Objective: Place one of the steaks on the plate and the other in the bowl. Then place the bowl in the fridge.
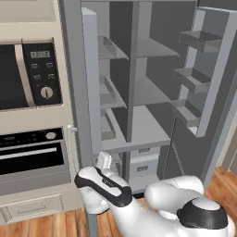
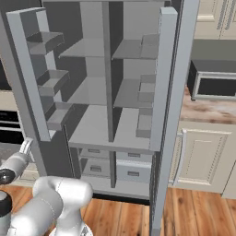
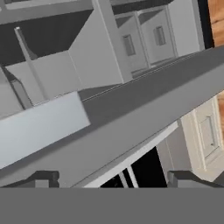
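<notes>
In the left base view, the built-in microwave (image 1: 28, 74) and the oven (image 1: 32, 155) are sitting at the far left in their cream frame. Just to their right, the fridge (image 1: 139, 92) is standing with both doors swung open, exposing grey inner shelves, two lower drawers (image 1: 144, 164) and the door bins (image 1: 196, 78) on the right-hand door. The shelves are showing bare grey surfaces. The white arm is rising from the lower right and reaching down and left toward the bottom edge of the left fridge door, where the claw (image 1: 104, 161) is sitting low beside that door.

In the hand view, the two dark fingertips (image 3: 46, 178) are standing well apart at the bottom, so the claw (image 3: 114, 180) is spread and gripping nothing; the grey door edge is running diagonally just beyond them.

In the right base view, the claw (image 2: 26, 146) is appearing at the far left, the fridge (image 2: 110, 92) is occupying the centre, and a cream kitchen counter (image 2: 207, 110) is lying to the right.
</notes>
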Available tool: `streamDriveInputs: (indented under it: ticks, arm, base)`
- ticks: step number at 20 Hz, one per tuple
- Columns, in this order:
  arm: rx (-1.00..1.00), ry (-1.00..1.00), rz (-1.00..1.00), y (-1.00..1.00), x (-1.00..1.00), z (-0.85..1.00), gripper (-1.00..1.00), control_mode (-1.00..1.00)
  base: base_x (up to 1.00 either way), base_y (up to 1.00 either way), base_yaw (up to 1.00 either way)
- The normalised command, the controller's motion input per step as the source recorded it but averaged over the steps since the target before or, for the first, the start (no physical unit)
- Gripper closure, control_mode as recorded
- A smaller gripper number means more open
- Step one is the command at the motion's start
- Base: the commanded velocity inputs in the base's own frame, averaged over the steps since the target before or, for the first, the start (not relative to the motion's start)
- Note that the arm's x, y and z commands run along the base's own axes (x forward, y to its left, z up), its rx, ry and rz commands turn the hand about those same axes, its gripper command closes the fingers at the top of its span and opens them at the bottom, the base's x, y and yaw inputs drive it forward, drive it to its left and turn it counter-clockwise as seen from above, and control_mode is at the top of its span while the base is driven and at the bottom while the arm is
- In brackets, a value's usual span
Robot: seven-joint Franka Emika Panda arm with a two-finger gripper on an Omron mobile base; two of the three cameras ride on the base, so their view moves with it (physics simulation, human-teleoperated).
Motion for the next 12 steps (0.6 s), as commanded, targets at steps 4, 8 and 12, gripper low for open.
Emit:
streamDriveInputs:
  ticks: [4, 8, 12]
  arm:
    - [0.01, 0.23, -0.10, -0.79, -0.12, 1.00, -1.00, -1.00]
    - [0.02, 0.41, -0.22, -0.43, -0.01, 1.00, -1.00, -1.00]
    - [0.00, 0.33, -0.09, -0.62, 0.16, 0.92, -1.00, -1.00]
  base:
    - [0.00, 0.00, 0.00]
    - [0.00, 0.00, 0.00]
    - [0.00, 0.00, 0.00]
